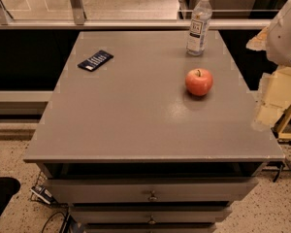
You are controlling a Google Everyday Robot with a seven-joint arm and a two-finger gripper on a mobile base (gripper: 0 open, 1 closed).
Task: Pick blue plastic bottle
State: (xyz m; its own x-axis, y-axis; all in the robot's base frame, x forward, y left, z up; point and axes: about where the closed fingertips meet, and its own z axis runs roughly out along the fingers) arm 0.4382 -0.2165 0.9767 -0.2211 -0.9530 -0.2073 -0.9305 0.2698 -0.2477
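Observation:
The blue plastic bottle [199, 24] stands upright at the far right of the grey cabinet top [136, 110]. It is clear and faintly bluish, with a white cap and a white label with dark print. My gripper [270, 103] is at the right edge of the view, just off the cabinet's right side and below the white arm [285, 30]. It is nearer to me than the bottle and well apart from it. It holds nothing that I can see.
A red apple [199, 81] sits on the top, in front of the bottle. A flat dark blue packet [95, 60] lies at the far left. Drawers [150, 191] are below the front edge. A railing [77, 4] runs behind the cabinet.

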